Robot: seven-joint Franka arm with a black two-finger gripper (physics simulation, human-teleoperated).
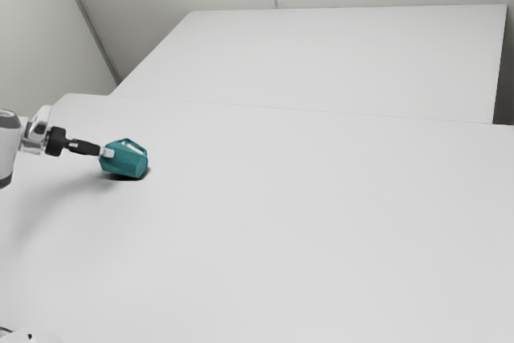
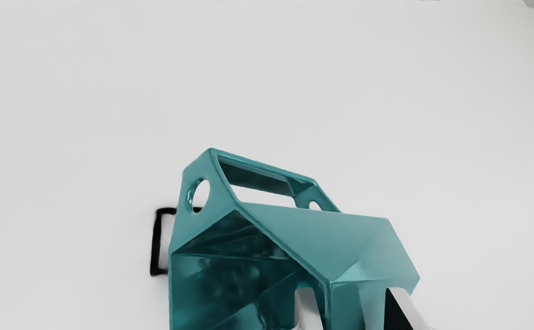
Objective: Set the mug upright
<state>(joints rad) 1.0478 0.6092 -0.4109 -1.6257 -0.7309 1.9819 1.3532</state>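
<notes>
Mug (image 1: 127, 163), teal, tipped over at the exterior view's left side of the table (image 1: 321, 222), mouth toward the gripper (image 1: 108, 153). The fingers (image 2: 310, 308) stand apart, one inside the mouth, one outside, the mug's wall between. Handle (image 2: 260, 178) uppermost. Wrist view: shaded interior; near body cut off by the picture's edge; black angular outline (image 2: 156, 243) partly hidden behind. Exterior view: arm (image 1: 10, 146) cropped at left; shadow beneath the mug.
</notes>
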